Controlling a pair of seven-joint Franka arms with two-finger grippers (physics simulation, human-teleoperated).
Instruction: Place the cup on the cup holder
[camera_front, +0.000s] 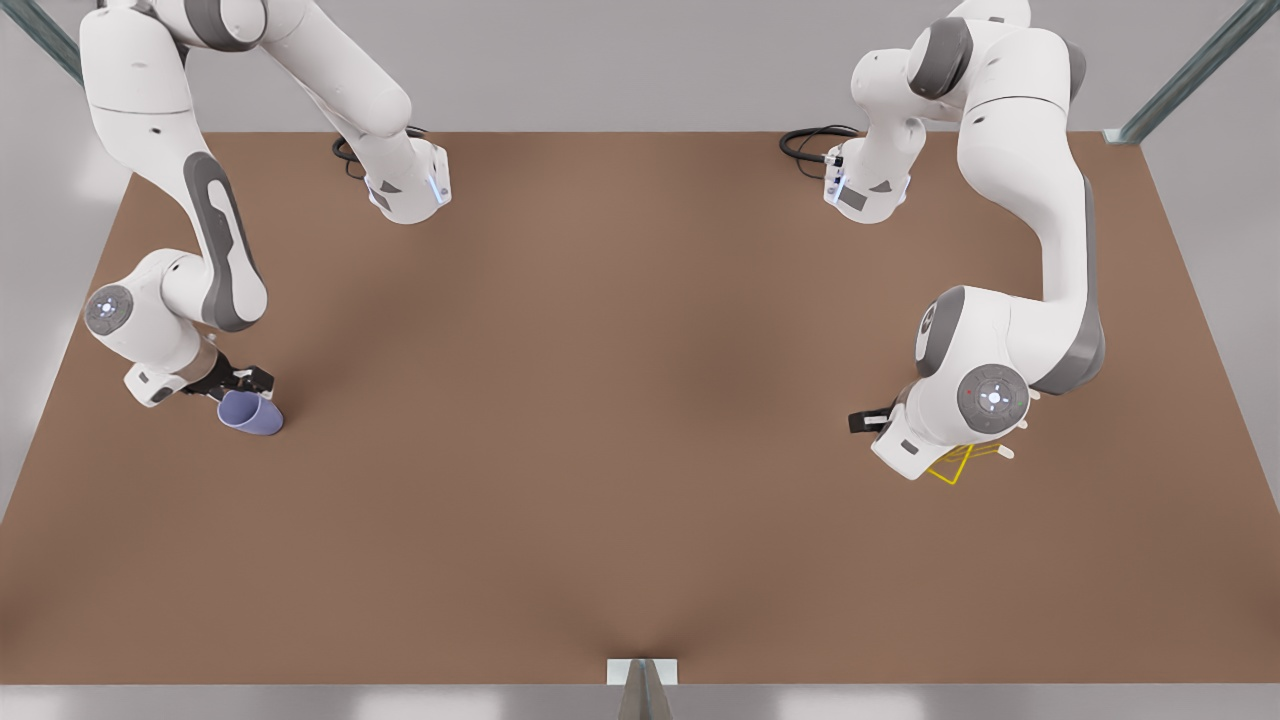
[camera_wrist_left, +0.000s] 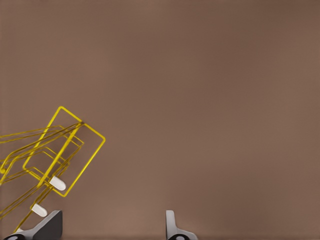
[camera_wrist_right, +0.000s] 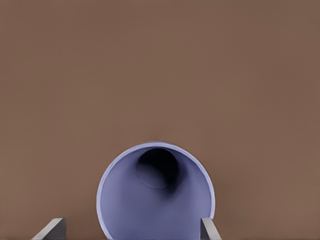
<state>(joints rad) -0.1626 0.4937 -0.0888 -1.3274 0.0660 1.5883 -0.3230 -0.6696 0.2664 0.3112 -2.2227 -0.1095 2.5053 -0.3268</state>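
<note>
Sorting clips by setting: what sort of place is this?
Likely a simulated robot test bench, not a home: a bare brown table with metal frame struts at its corners and two white arms mounted at its far edge. On it, a cup at the right hand and a yellow wire cup holder.

Place: simulated robot test cell
Signs: bare brown table (camera_front: 620, 400), grey walls, metal frame struts (camera_front: 1185, 75), two white arms
</note>
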